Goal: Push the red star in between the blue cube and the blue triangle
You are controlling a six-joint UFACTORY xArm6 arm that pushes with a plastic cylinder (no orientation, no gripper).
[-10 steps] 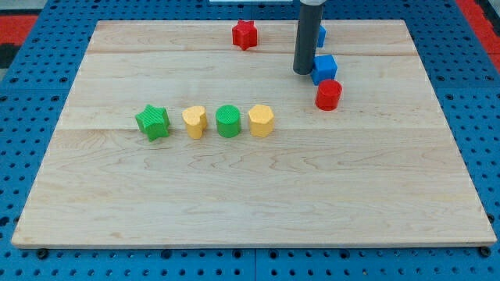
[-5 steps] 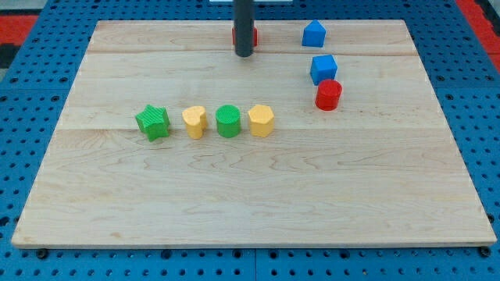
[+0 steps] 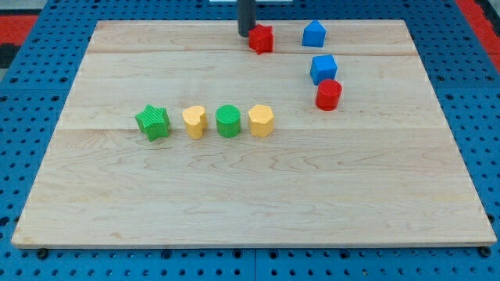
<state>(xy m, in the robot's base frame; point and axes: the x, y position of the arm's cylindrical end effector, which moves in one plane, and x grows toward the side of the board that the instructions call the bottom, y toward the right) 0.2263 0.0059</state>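
The red star [image 3: 262, 39] lies near the view's top edge of the wooden board. My tip [image 3: 247, 33] touches its upper left side. The blue triangle [image 3: 314, 33] sits to the star's right, with a gap between them. The blue cube [image 3: 323, 69] lies below the triangle, to the lower right of the star.
A red cylinder [image 3: 329, 95] touches the blue cube's lower side. A row in the board's middle holds a green star [image 3: 152, 122], a yellow heart [image 3: 194, 122], a green cylinder [image 3: 228, 121] and a yellow hexagon [image 3: 261, 120]. The board's top edge [image 3: 172, 22] is close behind the star.
My tip swept left from beside the blue cube to the red star, then pushed the star right and slightly down, towards the blue triangle.
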